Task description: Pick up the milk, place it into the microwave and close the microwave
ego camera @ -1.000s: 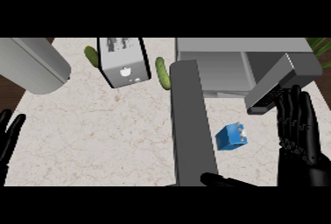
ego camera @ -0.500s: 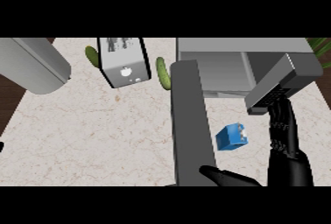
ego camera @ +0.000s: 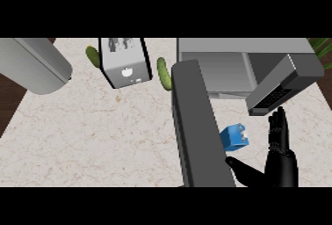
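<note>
Change: the right robot hand (ego camera: pixel 282 160) has swung in from the bench's right edge and turned edge-on.
Robot hand: fingers straight and pressed together, thumb stretched left, holding nothing.
Milk: the small blue milk carton (ego camera: pixel 235 136) stands on the pale marbled bench (ego camera: pixel 97 140). It is between the open dark grey microwave door (ego camera: pixel 198 132) and the fingers, seemingly untouched.
Microwave: the grey microwave (ego camera: pixel 214 70) is open.

Pale marbled counter (ego camera: pixel 91 140). Silver toaster (ego camera: pixel 125 63) stood at the far edge, tilted, with a green vegetable (ego camera: pixel 92 56) on its left and another green vegetable (ego camera: pixel 164 74) on its right. Large grey cylinder (ego camera: pixel 32 63) lay far left.
</note>
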### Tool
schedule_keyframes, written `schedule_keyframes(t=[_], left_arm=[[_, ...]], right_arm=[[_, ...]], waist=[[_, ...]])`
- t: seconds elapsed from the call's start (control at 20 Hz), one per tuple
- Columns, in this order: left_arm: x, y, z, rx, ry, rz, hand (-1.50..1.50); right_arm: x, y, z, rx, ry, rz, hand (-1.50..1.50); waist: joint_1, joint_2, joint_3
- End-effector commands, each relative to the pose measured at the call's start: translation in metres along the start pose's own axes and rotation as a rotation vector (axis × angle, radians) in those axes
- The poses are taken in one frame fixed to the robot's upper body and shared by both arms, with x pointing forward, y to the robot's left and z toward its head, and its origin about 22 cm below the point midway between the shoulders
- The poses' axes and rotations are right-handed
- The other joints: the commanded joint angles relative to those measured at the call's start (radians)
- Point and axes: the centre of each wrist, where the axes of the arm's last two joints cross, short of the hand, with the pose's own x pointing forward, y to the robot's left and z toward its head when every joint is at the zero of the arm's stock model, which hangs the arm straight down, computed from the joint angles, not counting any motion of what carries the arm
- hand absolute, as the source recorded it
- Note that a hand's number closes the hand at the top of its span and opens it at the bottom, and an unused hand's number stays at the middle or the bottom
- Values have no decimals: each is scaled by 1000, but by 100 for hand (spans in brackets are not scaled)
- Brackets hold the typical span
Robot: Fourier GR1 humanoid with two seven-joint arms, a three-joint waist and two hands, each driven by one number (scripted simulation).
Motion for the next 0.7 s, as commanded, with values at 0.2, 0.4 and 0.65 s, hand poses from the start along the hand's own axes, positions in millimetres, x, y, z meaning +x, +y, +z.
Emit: schedule_keyframes(t=[0.2,0.4,0.65], left_arm=[[23,-5,17,-30,-48,59,-150],[25,0,25,-21,-60,38,-150],[31,3,26,-28,-60,46,-150]], right_arm=[[-70,-8,13,-8,93,54,-150],[-112,-37,24,8,118,76,-150],[-134,-22,13,31,94,132,-150]], waist=[[1,4,2],[4,3,3],[4,4,2]])
